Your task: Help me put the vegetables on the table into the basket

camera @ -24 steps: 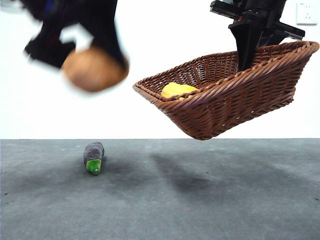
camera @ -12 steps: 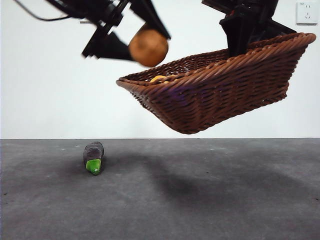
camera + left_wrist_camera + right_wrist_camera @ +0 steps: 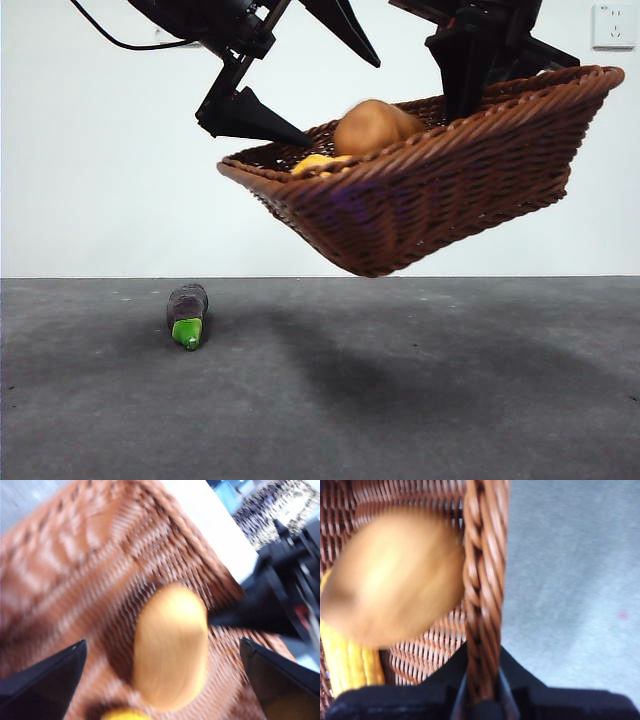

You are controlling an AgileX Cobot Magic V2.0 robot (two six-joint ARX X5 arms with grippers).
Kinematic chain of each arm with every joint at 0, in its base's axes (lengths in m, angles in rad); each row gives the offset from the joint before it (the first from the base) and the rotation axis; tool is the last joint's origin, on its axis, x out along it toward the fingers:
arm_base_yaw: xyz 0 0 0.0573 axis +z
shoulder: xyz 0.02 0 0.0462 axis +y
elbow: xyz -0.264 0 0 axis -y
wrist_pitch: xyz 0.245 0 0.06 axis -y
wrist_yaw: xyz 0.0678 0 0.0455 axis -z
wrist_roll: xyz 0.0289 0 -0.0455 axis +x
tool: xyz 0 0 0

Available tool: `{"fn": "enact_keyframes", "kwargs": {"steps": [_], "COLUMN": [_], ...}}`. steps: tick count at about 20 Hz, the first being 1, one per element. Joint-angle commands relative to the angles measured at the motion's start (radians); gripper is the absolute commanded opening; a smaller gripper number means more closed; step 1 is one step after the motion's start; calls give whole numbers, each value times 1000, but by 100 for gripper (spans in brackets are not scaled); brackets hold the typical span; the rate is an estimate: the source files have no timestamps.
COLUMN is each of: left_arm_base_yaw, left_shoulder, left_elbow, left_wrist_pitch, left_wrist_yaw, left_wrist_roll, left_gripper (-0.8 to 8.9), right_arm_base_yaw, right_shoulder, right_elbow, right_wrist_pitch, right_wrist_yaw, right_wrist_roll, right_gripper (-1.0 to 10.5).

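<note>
Now two vegetables in basket [image 3: 440, 190]; one eggplant [image 3: 187, 315] on table [image 3: 400, 400].

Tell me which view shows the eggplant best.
The front view: the eggplant lies in plain sight on the table, green cap toward the camera, below the raised basket. Neither wrist view shows it; both are filled by the basket's inside.

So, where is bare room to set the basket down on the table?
The table lies bare to the right of the eggplant, under the lifted basket, and in front of the eggplant too. Inside the basket it is crowded: potato, corn, with the open left hand above. The right hand clamps the rim.
</note>
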Motion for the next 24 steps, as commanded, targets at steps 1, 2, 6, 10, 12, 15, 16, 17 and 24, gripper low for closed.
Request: {"fn": "enact_keyframes", "kwargs": {"steps": [1,2,6,10,12,15,16,17,24], "left_arm_base_yaw": [13,19,33,66,104,148,167,179,206], "left_shoulder": [-21,-35,-97,-105,-72,2,38,70,297], "left_elbow": [35,57,134,152,152,152,152,153,192], "left_wrist_pitch": [-71,-130,-325,-443,-464,-438,-426,-415,-308], "left_wrist_yaw": [47,44,-110,-397,-412,-410,-408,-397,-385], "left_wrist_roll": [28,56,158,177,174,161,144,133,103], "left_gripper": [692,692,691,691,691,691,691,691,687], "right_arm_base_yaw": [-2,-10,-51,-105,-134,-179,-197,-211,-333], "right_shoulder": [7,7,7,7,7,7,7,7,7], "right_elbow": [-4,-4,-4,-4,-4,-4,-4,-4,-4], "right_wrist_pitch": [5,3,-5,-32,-43,-48,-48,-47,-44], "right_wrist_yaw": [13,13,13,13,12,9,9,9,9], "right_wrist_roll": [2,2,-3,-32,-41,-56,-60,-61,-92], "right_gripper": [-8,-8,-8,-8,-8,-8,-8,-8,-8]}}
